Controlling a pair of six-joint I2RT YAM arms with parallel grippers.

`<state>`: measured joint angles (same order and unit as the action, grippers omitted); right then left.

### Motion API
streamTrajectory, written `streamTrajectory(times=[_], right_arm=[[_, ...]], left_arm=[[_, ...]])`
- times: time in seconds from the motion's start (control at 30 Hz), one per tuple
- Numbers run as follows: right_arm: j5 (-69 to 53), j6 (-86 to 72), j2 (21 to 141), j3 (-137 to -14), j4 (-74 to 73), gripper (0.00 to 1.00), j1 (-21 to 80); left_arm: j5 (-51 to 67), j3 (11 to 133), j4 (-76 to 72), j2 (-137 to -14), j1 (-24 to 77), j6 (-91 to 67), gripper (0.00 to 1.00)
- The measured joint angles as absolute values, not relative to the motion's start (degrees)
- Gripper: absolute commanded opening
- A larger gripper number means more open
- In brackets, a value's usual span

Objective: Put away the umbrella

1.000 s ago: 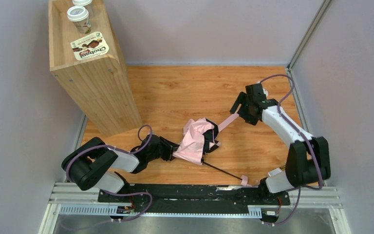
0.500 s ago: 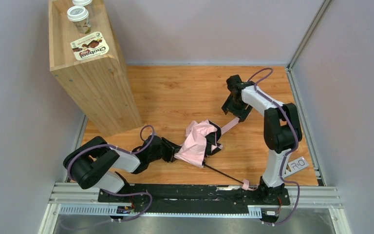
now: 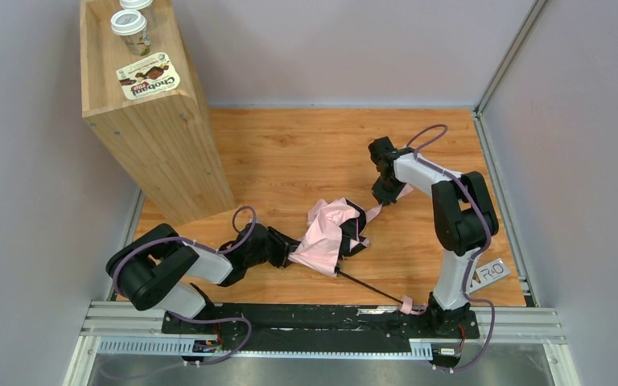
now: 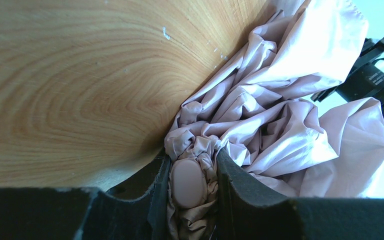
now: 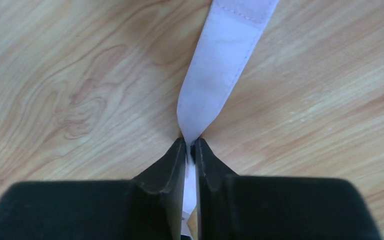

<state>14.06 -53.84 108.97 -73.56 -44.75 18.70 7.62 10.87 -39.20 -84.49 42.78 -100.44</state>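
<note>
Midway across the wooden table (image 3: 290, 149), the umbrella (image 3: 327, 235) lies as a loose, crumpled bundle: thin pale pink fabric, light, limp and probably slippery, over stiff black ribs, its thin shaft (image 3: 370, 287) trailing toward the near edge. The left gripper (image 4: 192, 170) clenches bunched cloth; the right gripper (image 5: 190, 145) pinches the flat strap (image 5: 222, 75), a sensible hold for cinching.

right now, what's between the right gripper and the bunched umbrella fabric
Only the thin pink strap, stretched from the umbrella to the right gripper, which pinches it partway along over bare table; the top external view shows it.
</note>
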Motion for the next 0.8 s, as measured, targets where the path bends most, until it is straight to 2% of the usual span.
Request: streamTrajectory(times=[0.03, 0.23, 0.53, 0.7, 0.73, 0.8], right_arm=[[14.50, -53.82, 109.27, -73.95, -44.47, 0.00, 19.20], [15.92, -51.03, 115.00, -81.67, -40.88, 0.00, 22.70], [17.72, -38.22, 124.57, -93.86, -30.72, 0.00, 27.07], [18.15, -33.95, 126.13, -95.64, -28.64, 0.00, 27.46], [18.11, -32.99, 126.45, -96.27, -28.75, 0.05, 27.44], [17.87, -30.98, 127.20, -98.08, -30.17, 0.34, 27.44]], left_arm=[[7.62, 10.87, -39.22, -84.49, 42.78, -100.44, 0.00], [7.68, 10.90, -39.72, -85.01, 42.78, -100.47, 0.00], [8.58, 12.29, -43.72, -89.34, 42.83, -100.86, 0.00], [8.19, 12.82, -44.27, -90.13, 42.96, -101.45, 0.00], [8.01, 12.82, -44.27, -90.19, 43.00, -101.78, 0.00], [7.88, 12.82, -44.36, -90.35, 43.07, -102.83, 0.00]])
